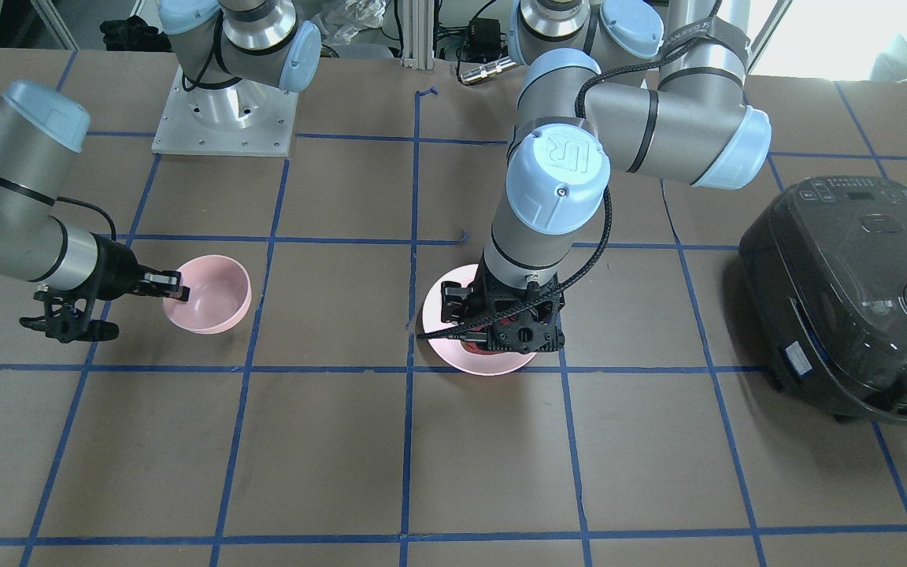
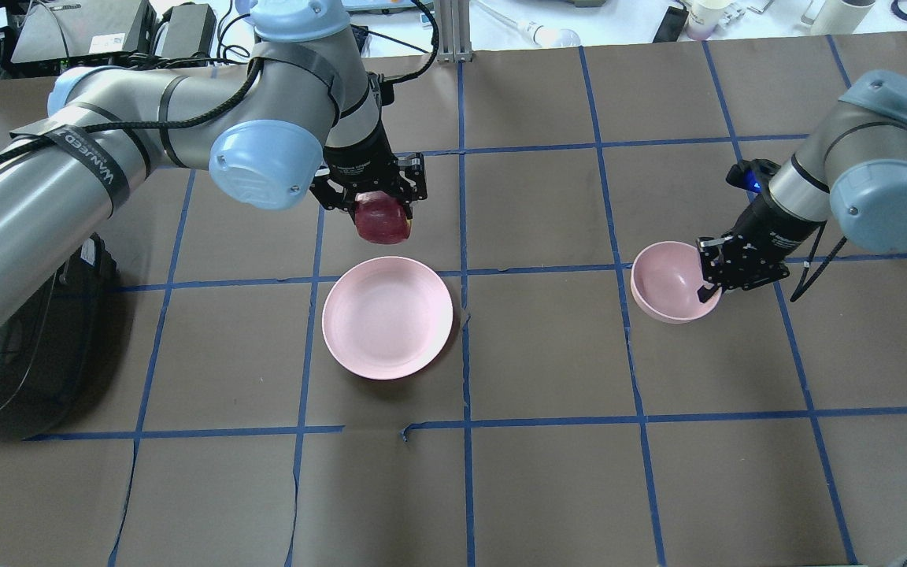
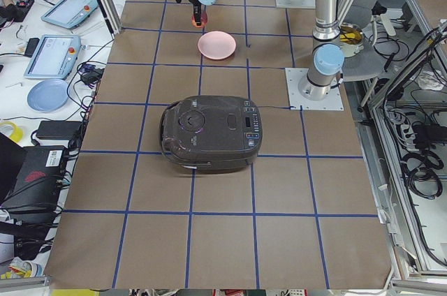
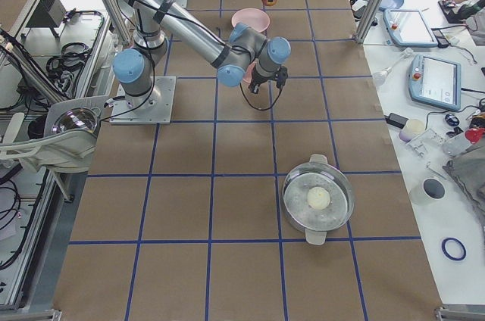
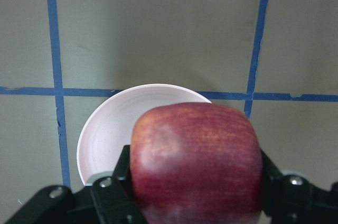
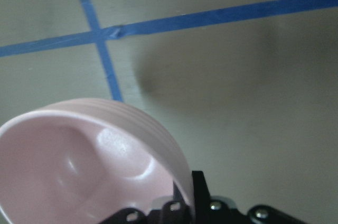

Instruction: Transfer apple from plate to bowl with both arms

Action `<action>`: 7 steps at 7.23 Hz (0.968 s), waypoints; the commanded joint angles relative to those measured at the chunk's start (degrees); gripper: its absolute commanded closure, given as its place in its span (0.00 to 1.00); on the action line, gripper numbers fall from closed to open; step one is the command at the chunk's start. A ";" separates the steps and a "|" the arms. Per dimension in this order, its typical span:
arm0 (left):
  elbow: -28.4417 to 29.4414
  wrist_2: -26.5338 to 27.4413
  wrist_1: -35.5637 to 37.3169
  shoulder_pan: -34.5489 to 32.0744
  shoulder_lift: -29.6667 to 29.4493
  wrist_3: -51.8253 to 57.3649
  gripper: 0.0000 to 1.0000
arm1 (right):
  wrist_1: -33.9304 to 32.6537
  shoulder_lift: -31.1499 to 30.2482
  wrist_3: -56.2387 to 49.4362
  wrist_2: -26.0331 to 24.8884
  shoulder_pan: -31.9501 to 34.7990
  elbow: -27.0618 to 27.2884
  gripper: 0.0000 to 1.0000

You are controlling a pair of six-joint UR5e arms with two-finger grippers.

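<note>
Carry step, by the look of it. Left gripper (image 2: 381, 206): fingers closed firmly on the apple (image 5: 195, 166), held up clear of the plate (image 2: 387, 317), over or just past its far edge. Right gripper (image 1: 176, 288): fingers closed on the bowl (image 2: 668, 283) at its right rim, one inside and one outside. Bowl well to the right of the plate, seemingly tilted; cannot tell whether off the worktop (image 2: 548, 354). Next, probably: swing the apple rightward, centre it above the steadied bowl, lower, then release.
</note>
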 commanded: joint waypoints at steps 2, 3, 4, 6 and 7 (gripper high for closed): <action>-0.08 0.04 0.03 -0.43 -0.16 -0.73 1.00 | -2.00 0.19 11.17 5.10 13.52 0.59 1.00; -0.35 0.04 0.03 -0.95 -0.33 -3.17 1.00 | -6.19 0.28 12.41 5.19 15.65 3.30 1.00; -0.26 -0.05 0.03 -2.35 -0.33 -6.24 1.00 | -9.63 0.37 14.17 5.10 15.75 6.11 1.00; -0.26 -0.57 0.12 -4.11 -0.33 -11.25 1.00 | -11.51 1.07 17.15 4.93 16.37 7.63 1.00; 0.00 -1.01 0.21 -5.25 -0.42 -15.02 1.00 | -11.77 1.07 17.52 4.84 17.68 7.46 0.91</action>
